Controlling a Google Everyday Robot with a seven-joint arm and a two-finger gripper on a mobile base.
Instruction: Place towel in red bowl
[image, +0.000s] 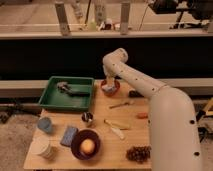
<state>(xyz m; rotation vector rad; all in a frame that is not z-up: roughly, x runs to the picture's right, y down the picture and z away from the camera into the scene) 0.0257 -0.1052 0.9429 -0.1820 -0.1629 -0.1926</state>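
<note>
Several small items crowd a wooden bench. Along its near edge a white cup stands at 7 o'clock, a dark bowl holding an orange sits at 6 o'clock, and a brown cluster, too blurred to name, lies at 5 o'clock. A blue sponge lies just beside the dark bowl, at its 10 o'clock, and a grey-blue cup stands at the bench's 8 o'clock edge.

Near the centre a small dark can stands upright, with a pale yellow strip lying at its 4 o'clock. An orange stick lies at the bench's 3 o'clock, close against the robot's white arm, and a slim utensil lies just past centre.

A green tray fills the 10 o'clock corner and carries a grey object. At 12 o'clock, just beside the tray's right edge, sits the red bowl, with a dark object at its 3 o'clock. The white towel shows inside the red bowl. The arm rises from the bench's 4 o'clock side and bends over the far edge. Its tool hangs at the bowl's mouth, directly over the towel. Whether the tool is clenched or released cannot be told.
</note>
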